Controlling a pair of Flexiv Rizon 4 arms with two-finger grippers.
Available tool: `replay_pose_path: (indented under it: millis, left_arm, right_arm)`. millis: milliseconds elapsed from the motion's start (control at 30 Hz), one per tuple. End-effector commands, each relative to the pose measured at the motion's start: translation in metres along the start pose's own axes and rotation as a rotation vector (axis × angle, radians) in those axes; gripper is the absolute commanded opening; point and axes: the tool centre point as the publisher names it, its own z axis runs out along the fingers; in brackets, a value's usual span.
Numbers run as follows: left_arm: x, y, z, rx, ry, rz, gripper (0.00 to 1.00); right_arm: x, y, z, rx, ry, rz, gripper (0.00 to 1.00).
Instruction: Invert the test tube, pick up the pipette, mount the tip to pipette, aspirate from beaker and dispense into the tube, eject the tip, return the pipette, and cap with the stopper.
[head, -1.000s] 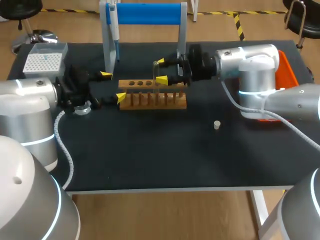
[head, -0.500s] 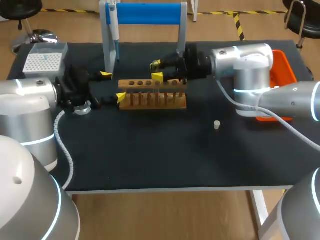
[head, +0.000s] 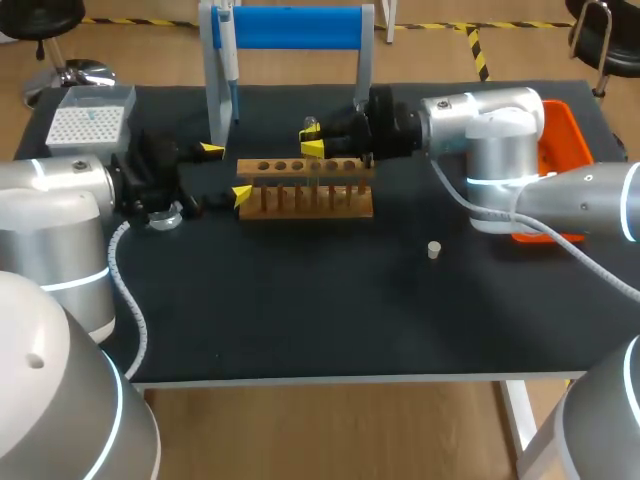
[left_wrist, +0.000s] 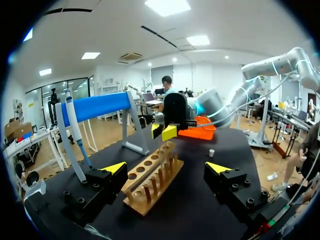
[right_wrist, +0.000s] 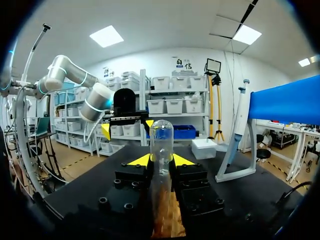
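1. Table (head: 300, 320): black top, seen across the middle of the frame.
2. Pipette stand (head: 290, 28): placed top centre, with the pipette (head: 228, 60) hung at its left post.
3. Wooden rack (head: 308, 190): set just above centre.
4. Left gripper (head: 226, 172): seen centre left at the rack's left end, fingers spread wide, nothing held.
5. Right gripper (head: 312, 140): seen upper middle over the rack's back edge, fingers clamped on the test tube (right_wrist: 161, 140), whose rounded end is seen past the fingertips.
6. Stopper (head: 434, 250): left free on the table, right of centre.
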Motion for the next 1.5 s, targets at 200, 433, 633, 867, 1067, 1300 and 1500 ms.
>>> replay_pose_path:
  millis: [200,433,633,867,1067,1300,1500]
  left_arm:
    - [0.002,0.000,0.000,0.001,-0.006,0.001,1.00]
    - [0.002,0.000,0.000,0.001,-0.006,0.001,1.00]
    - [0.002,0.000,0.000,0.001,-0.006,0.001,1.00]
    - [0.002,0.000,0.000,0.001,-0.006,0.001,1.00]
    - [0.002,0.000,0.000,0.001,-0.006,0.001,1.00]
    - [0.002,0.000,0.000,0.001,-0.006,0.001,1.00]
    - [0.002,0.000,0.000,0.001,-0.006,0.001,1.00]
  right_arm:
    - [0.005,0.007,-0.004,-0.007,-0.001,-0.002,0.00]
    - [0.010,0.009,-0.006,0.000,-0.007,-0.003,0.00]
    - [0.011,0.015,-0.007,-0.002,-0.012,-0.008,0.00]
    - [0.012,0.022,-0.007,-0.005,-0.014,-0.014,0.00]
    - [0.013,0.029,-0.006,-0.005,-0.012,-0.013,0.00]
    - [0.013,0.039,-0.005,0.003,-0.016,-0.012,0.00]
    - [0.014,0.047,-0.006,0.006,-0.020,-0.014,0.00]
